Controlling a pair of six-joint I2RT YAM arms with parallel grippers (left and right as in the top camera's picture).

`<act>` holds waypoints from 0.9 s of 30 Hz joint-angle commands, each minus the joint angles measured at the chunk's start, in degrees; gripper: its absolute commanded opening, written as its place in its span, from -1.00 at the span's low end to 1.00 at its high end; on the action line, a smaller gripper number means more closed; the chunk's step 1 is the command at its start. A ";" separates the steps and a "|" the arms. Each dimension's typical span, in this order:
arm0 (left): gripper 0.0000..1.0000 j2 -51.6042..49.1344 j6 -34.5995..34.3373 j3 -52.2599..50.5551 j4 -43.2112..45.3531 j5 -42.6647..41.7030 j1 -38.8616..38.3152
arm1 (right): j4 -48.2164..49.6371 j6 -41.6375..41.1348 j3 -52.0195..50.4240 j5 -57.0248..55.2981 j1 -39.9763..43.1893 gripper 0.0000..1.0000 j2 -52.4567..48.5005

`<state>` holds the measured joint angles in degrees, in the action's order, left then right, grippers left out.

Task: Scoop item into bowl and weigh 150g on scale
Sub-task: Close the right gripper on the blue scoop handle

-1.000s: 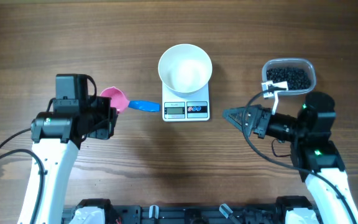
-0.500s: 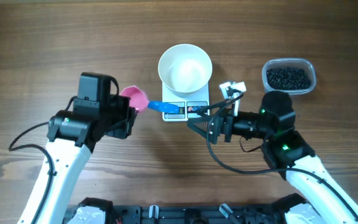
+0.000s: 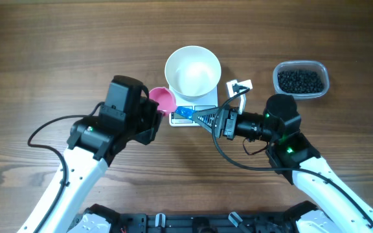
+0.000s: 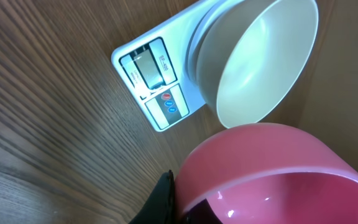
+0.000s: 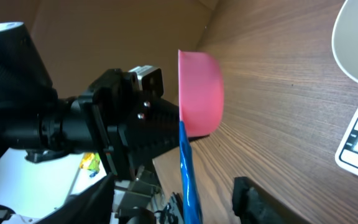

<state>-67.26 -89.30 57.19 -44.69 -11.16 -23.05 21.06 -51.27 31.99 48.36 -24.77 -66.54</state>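
Pink scoop [image 3: 162, 99], clamped in the left tool [image 3: 153, 111], aims its blue handle [image 3: 183, 113] between parted jaws of the right tool [image 3: 198, 117].

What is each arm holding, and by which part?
The left gripper holds the pink scoop by its cup end. The right gripper is at the blue handle, but its fingers do not grip it yet.
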 commanded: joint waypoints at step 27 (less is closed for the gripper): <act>-0.92 0.52 -4.39 1.11 0.79 4.37 -6.36 | 2.27 -7.26 0.92 -6.58 -4.00 -0.55 -0.66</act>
<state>-67.26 -93.38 57.21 -43.77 -7.77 -28.95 22.37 -58.43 31.99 41.91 -28.47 -66.94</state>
